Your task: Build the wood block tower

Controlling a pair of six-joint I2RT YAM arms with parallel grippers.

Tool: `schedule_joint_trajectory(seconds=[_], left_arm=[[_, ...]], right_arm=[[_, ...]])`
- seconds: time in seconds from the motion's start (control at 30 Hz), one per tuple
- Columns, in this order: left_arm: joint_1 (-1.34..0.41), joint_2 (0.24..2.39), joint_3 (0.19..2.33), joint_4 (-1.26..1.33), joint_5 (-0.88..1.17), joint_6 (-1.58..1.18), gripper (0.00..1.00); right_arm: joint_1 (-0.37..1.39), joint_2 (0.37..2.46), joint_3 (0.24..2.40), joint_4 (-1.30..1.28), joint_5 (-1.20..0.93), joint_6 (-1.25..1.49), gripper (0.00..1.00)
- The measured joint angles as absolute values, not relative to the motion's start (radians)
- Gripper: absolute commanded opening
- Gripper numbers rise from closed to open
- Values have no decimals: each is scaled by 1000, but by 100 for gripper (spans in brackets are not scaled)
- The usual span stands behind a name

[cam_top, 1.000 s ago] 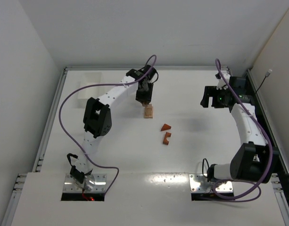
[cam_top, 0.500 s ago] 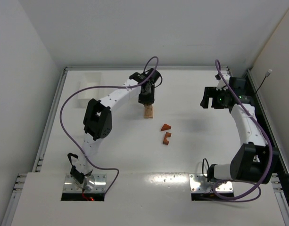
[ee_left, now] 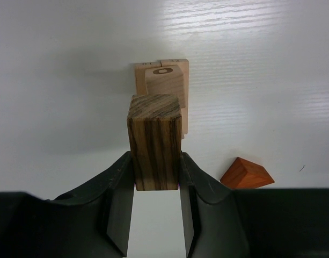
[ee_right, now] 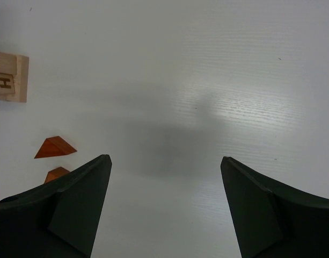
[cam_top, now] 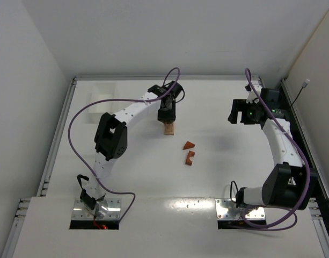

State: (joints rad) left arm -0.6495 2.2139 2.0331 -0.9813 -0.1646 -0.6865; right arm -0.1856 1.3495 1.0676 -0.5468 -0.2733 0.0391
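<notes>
My left gripper (ee_left: 156, 171) is shut on a dark striped wood block (ee_left: 154, 141) and holds it just above and in front of the tower (ee_left: 165, 86), a short stack of light tan blocks. In the top view the left gripper (cam_top: 167, 117) hangs over the tower (cam_top: 169, 128). A reddish-brown wedge (cam_top: 189, 145) and a notched reddish-brown block (cam_top: 190, 157) lie to the tower's right; the wedge also shows in the left wrist view (ee_left: 247, 174). My right gripper (ee_right: 163, 161) is open and empty at the far right (cam_top: 240, 114).
A white tray (cam_top: 101, 102) stands at the back left. The right wrist view shows the tower (ee_right: 8, 76) and the wedge (ee_right: 55, 148) far to its left, over bare white table (ee_right: 207, 80). Walls close in the table on three sides.
My left gripper has shifted slightly right and forward over the tower with the striped block. The right arm has not moved.
</notes>
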Motion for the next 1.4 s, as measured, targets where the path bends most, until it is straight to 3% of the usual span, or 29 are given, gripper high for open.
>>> schedule_joint_trajectory(seconds=[1.4], left_arm=[[-635,2230,2033,-957,-81,-679,0]], right_arm=[[-186,1350,1068,-526,-273,63,80]])
